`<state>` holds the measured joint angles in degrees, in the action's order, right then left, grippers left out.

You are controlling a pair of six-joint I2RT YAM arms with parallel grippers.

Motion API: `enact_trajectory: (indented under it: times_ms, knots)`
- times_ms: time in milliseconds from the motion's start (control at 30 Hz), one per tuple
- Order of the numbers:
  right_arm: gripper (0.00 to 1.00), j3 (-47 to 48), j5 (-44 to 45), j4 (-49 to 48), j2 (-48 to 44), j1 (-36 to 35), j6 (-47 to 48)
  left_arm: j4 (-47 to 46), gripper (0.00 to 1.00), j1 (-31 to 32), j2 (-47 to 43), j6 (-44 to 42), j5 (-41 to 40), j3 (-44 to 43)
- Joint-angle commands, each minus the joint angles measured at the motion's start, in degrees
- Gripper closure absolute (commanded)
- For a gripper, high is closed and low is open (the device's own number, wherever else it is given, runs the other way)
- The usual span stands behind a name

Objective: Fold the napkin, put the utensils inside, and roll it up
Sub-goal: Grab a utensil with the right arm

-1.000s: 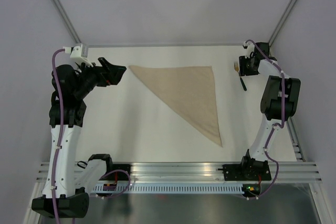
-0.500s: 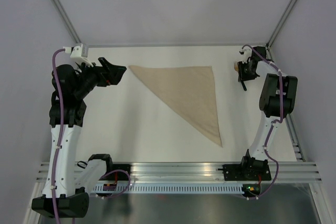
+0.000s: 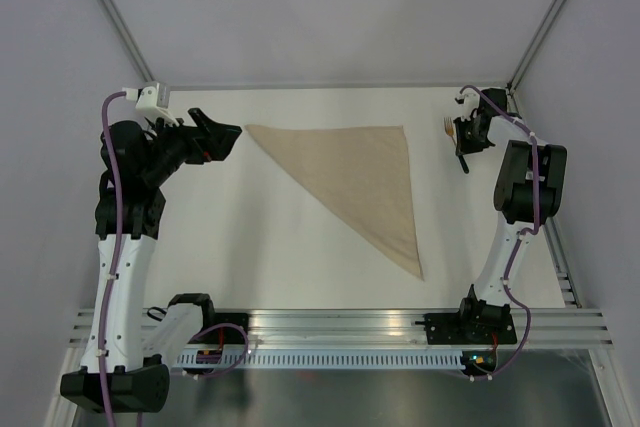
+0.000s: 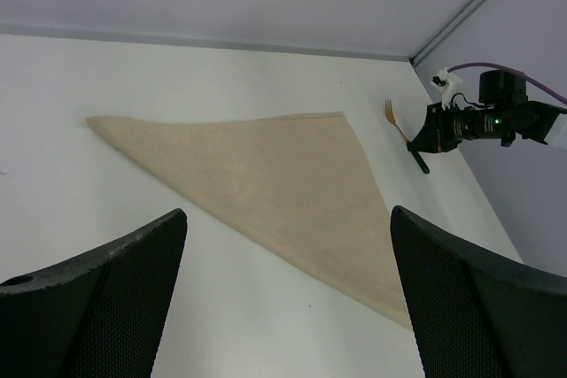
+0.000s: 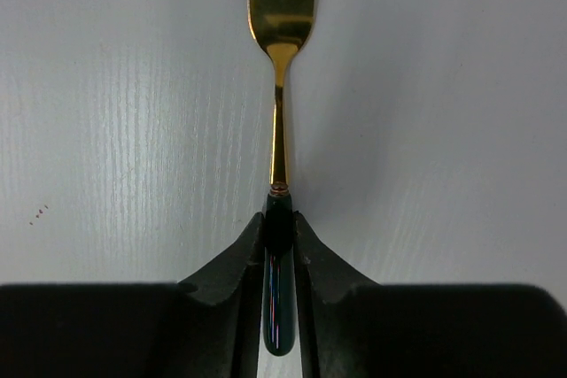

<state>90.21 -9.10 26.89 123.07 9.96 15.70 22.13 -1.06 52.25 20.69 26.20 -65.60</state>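
- R claw (image 5: 279,226) is clenched on the fork (image 5: 279,130): both fingertips press the dark handle just below where it meets the gold neck.
- Fork lies flat on the white table (image 3: 250,237) in the far R corner, tines pointing to the back wall. It has a gold head and a dark handle, w/ the handle's end sticking out on the near side of the claw.
- Fork sits well apart from the napkin (image 3: 365,172), off to its R, not touching it.
- Napkin is already folded into 1 triangle, flat mid-table. 1 long edge runs along the far side, w/ 1 corner far L and 1 far R. The 3rd point trails toward the near R.
- L claw (image 3: 225,140) is released, jaws spread wide w/ nothing btwn them. It hangs above the table just beside the napkin's far-L corner, aimed across the cloth.
- From the L wrist cam, the 2 mesh-textured fingers (image 4: 97,298) frame the napkin, w/ the R claw and fork beyond it.
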Motion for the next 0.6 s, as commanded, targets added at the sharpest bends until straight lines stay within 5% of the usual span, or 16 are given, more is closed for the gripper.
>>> enact_trajectory:
  times_ms: [0,267,567]
  knots:
    - [0.81,-1.7,1.5,2.3,0.3,0.1,0.6,-2.1,0.00,-0.1,0.1,2.3,2.4,-0.5]
    - [1.00,-0.7,-1.8,5.5,-2.3,0.2,-0.5,-2.3,0.00,-0.1,0.5,2.4,2.5,-0.7]
    - [1.00,-0.4,-6.2,8.3,-8.9,0.1,-2.7,-2.2,0.00,-0.1,0.7,2.5,2.2,-1.0]
